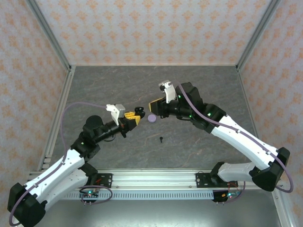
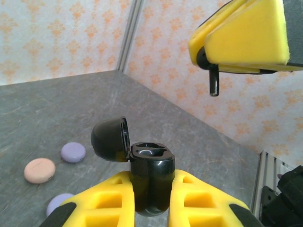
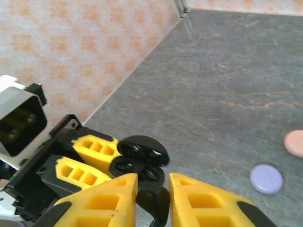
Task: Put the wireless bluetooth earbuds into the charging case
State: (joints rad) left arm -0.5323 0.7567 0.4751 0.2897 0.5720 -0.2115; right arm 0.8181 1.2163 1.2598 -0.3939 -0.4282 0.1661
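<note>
My left gripper [image 2: 151, 182] is shut on a black charging case [image 2: 150, 163], held upright above the table with its lid [image 2: 110, 138] swung open to the left. Both earbud sockets face up. My right gripper [image 3: 152, 184] is shut on a black earbud [image 3: 154, 202] and hovers just above and beyond the open case [image 3: 142, 161]. From the left wrist view the earbud's stem [image 2: 214, 81] pokes down from the right gripper's yellow fingers [image 2: 244, 35]. In the top view the two grippers [image 1: 135, 119] [image 1: 155, 105] meet at mid-table. Another black earbud [image 1: 161, 139] lies on the table nearer the bases.
A lilac round case [image 1: 151, 118] lies on the grey table just under the grippers. The right wrist view shows a lilac round case [image 3: 266, 178] and a pink one [image 3: 296, 143] side by side. Patterned walls enclose the table on three sides.
</note>
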